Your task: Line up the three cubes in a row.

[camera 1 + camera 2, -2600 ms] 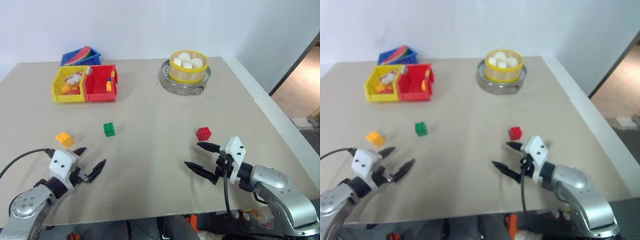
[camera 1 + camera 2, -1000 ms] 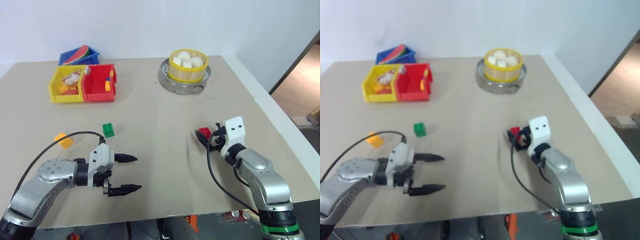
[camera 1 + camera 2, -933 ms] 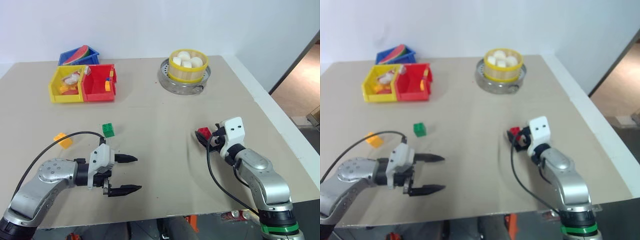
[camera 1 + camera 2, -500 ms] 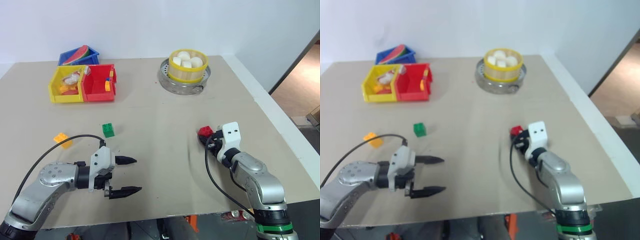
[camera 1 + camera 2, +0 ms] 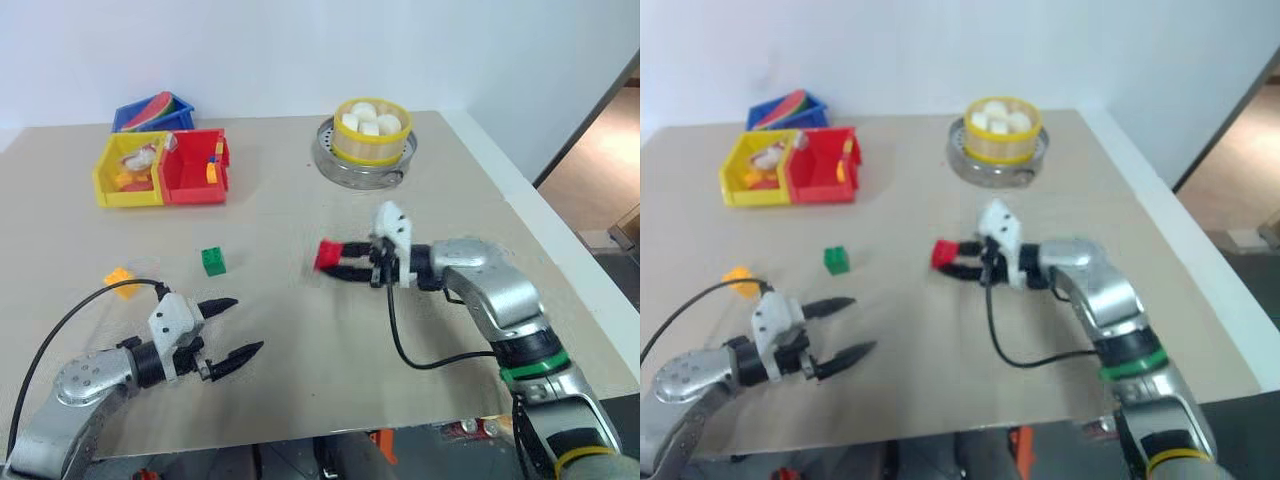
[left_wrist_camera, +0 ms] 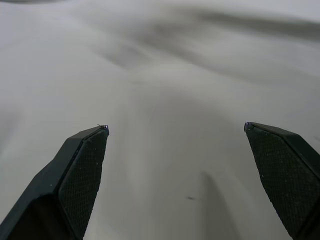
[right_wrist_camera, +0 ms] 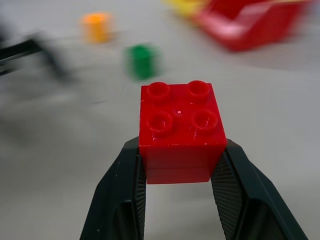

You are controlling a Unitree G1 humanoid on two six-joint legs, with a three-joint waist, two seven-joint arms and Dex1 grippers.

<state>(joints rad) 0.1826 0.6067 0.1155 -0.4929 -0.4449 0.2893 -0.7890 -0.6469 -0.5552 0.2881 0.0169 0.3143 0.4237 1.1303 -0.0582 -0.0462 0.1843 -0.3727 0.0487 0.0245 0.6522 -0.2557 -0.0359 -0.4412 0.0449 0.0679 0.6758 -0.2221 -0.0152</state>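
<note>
My right gripper (image 5: 335,259) is shut on the red cube (image 5: 328,256) and holds it just above the table's middle, fingers pointing left. In the right wrist view the red cube (image 7: 181,131) sits studs-up between the two fingers. To its left the green cube (image 5: 212,261) rests on the table. Further left and nearer lies the orange-yellow cube (image 5: 121,281). Near the front left, my left gripper (image 5: 240,325) is open over bare table, with nothing between its fingers (image 6: 82,172).
At the back left stand a yellow bin (image 5: 103,180), a red bin (image 5: 193,183) and a blue bin (image 5: 135,118). A metal steamer pan (image 5: 330,158) with a yellow basket of white buns (image 5: 374,130) is at the back centre. The table's right edge (image 5: 530,210) drops off.
My right gripper has closed on the red cube, lifted it and swung it left toward the table's middle. My left arm drew back toward the left, still open.
</note>
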